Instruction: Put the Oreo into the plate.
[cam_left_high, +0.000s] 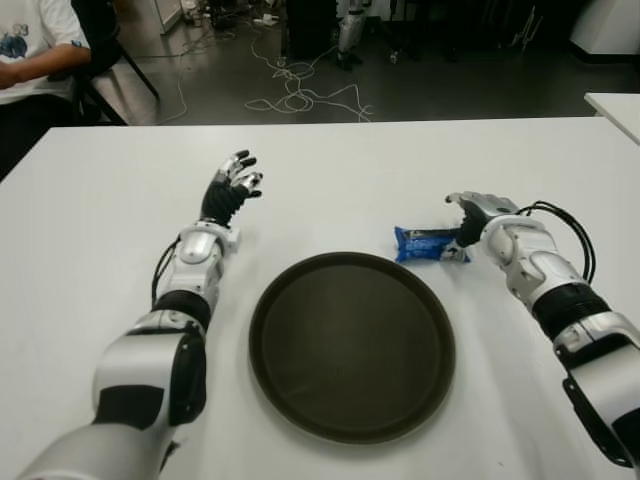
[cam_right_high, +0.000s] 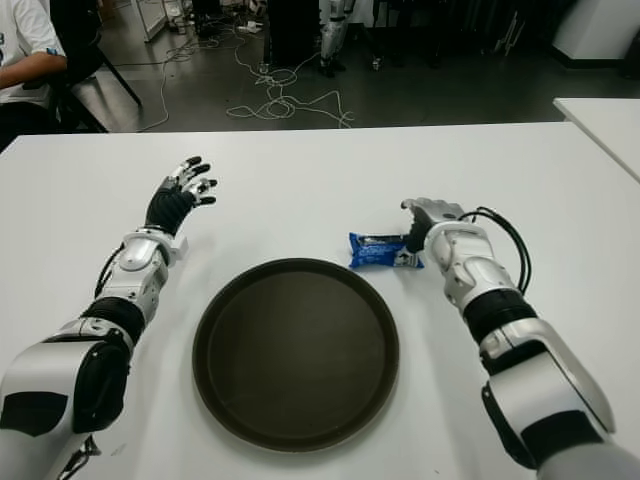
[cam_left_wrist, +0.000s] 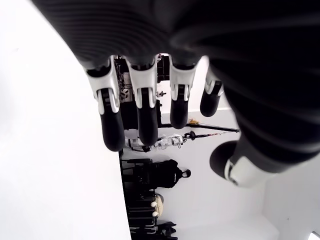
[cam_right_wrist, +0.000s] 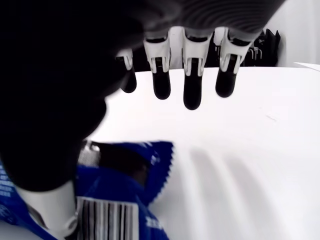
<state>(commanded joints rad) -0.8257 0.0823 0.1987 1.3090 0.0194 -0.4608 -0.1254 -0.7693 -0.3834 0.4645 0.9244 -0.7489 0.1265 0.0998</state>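
Observation:
The Oreo pack, a blue wrapper, lies flat on the white table just beyond the right rim of the round dark plate. My right hand is at the pack's right end. In the right wrist view its fingers reach out straight above the table and hold nothing, while the thumb sits against the Oreo pack. My left hand shows to the left of the plate, fingers spread and empty. Nothing lies in the plate.
A seated person is at the table's far left corner. Cables trail on the floor beyond the far edge. A second white table stands at the right.

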